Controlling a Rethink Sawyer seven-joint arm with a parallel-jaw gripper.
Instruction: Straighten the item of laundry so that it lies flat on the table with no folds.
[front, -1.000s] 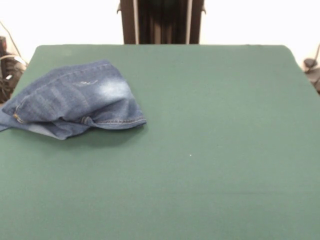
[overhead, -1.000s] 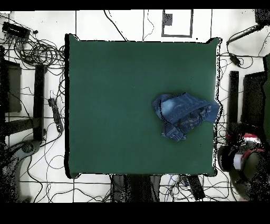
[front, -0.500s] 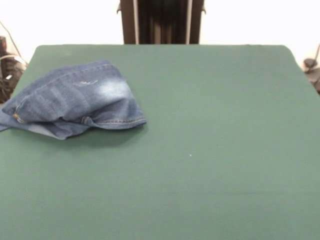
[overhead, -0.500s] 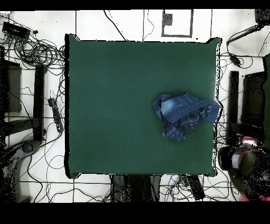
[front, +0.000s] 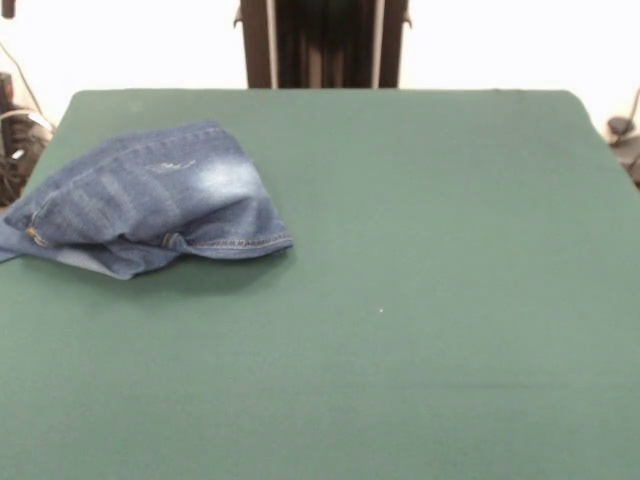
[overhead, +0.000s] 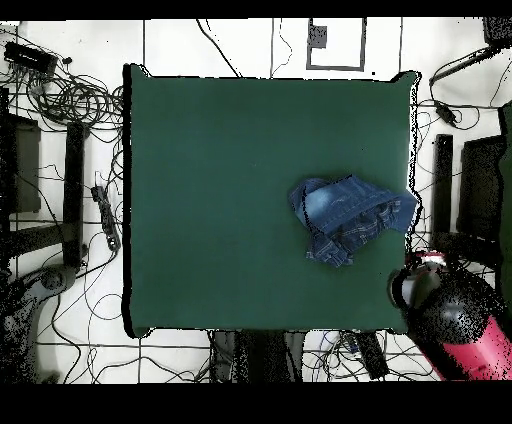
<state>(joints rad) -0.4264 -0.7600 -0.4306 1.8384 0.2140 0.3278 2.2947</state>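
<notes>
The item of laundry (front: 150, 200) is a pair of blue denim jeans, bunched in a folded heap at the left side of the table (front: 420, 300). It has a pale faded patch on top and an orange-stitched hem facing the table's middle. One end reaches the left edge. From above, the jeans (overhead: 350, 218) lie against the right edge of the table (overhead: 220, 200). My red and black arm hangs over the table's bottom-right corner, and its dark gripper end (overhead: 412, 288) is below the jeans and apart from them. A dark tip (front: 8, 8) shows at the top-left corner.
Tangled cables (overhead: 70, 95) and black stands (overhead: 75, 190) lie on the floor to the left of the table in the overhead view. More dark equipment (overhead: 480, 190) stands off the right edge, close to the jeans.
The arm has swung in from off the bottom-right toward the table's corner, closer to the jeans. A dark tip has appeared at the front view's top left. The jeans have not moved.
</notes>
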